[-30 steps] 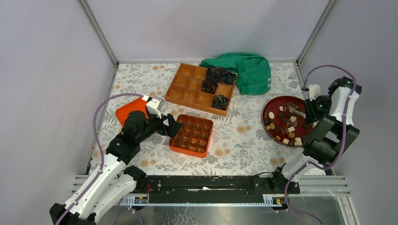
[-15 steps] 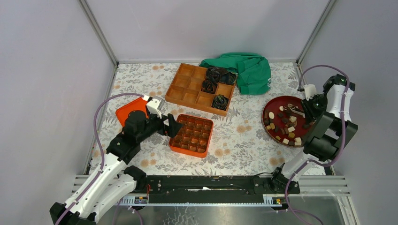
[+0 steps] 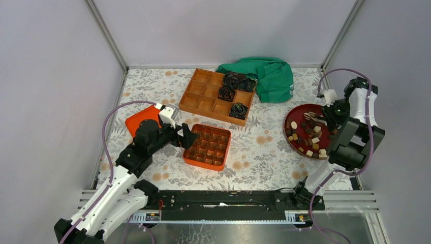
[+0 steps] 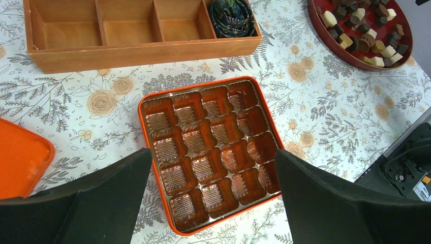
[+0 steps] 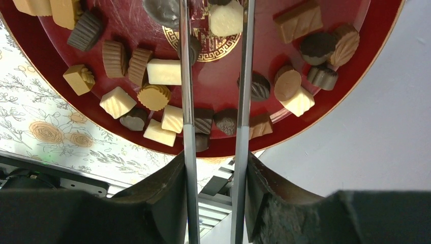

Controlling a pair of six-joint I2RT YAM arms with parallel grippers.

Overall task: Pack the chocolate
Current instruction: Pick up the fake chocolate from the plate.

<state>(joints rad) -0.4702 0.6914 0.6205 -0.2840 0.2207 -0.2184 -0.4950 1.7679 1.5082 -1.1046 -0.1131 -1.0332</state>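
Top view, your left gripper (image 3: 189, 137) sits at the orange tray's (image 3: 204, 163) left edge; left wrist, its jaws gape wide, holding nothing; right wrist, your right gripper (image 5: 214, 30) hangs part-open over the chocolate (image 5: 162, 71) on the red plate (image 5: 371, 15), gripping metal tongs

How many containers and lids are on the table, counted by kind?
Wooden box with compartments: 1
Orange plastic tray with square cavities: 1
Round dark red plate: 1
Flat orange plastic lid: 1
Total: 4
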